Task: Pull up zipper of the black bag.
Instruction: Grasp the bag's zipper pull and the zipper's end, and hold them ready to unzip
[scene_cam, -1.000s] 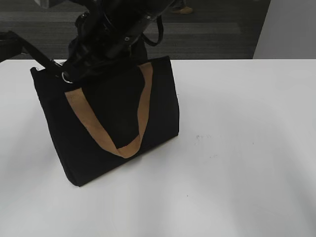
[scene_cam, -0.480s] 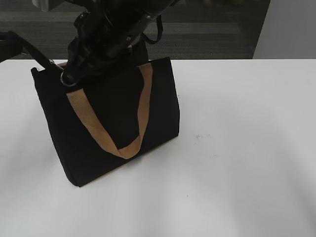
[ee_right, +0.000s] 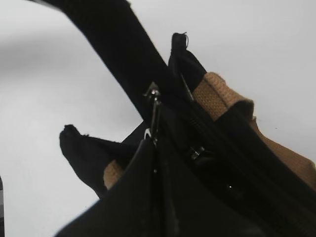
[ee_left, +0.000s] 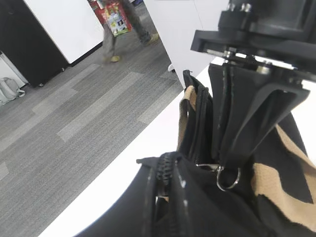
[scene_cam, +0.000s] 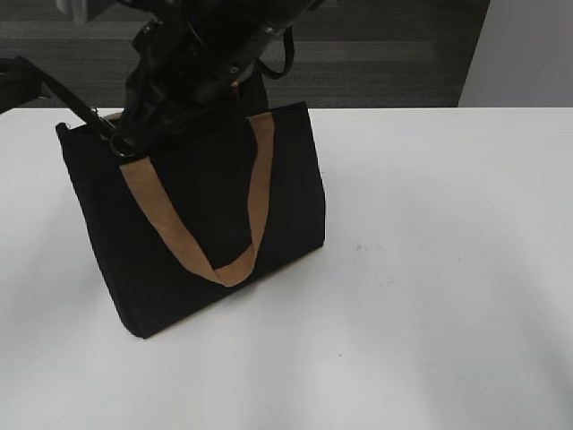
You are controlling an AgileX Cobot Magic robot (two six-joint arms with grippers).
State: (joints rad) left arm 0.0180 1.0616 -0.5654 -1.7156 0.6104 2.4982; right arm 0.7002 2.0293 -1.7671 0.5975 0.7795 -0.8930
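The black bag (scene_cam: 215, 224) stands on the white table (scene_cam: 430, 269), its tan handle (scene_cam: 235, 264) hanging down the front. My right gripper (scene_cam: 127, 133) reaches across to the left end of the bag's top edge. It is shut on the zipper's silvery pull (ee_right: 154, 111), whose metal ring (ee_left: 228, 177) hangs below the fingers. My left gripper (scene_cam: 79, 107) comes in from the left and is shut on the loose end of the zipper strip, which sticks out past the bag. In the left wrist view its jaws (ee_left: 165, 165) pinch the end of the zipper strip itself.
The bag stands near the table's back edge (scene_cam: 403, 108), with grey floor behind it. A white wall panel (scene_cam: 528, 45) rises at the back right. A person (ee_left: 116, 22) walks on the floor far behind the table.
My right gripper has stayed in place, and the ring sits about where it was. The bag and my left gripper have hardly moved.
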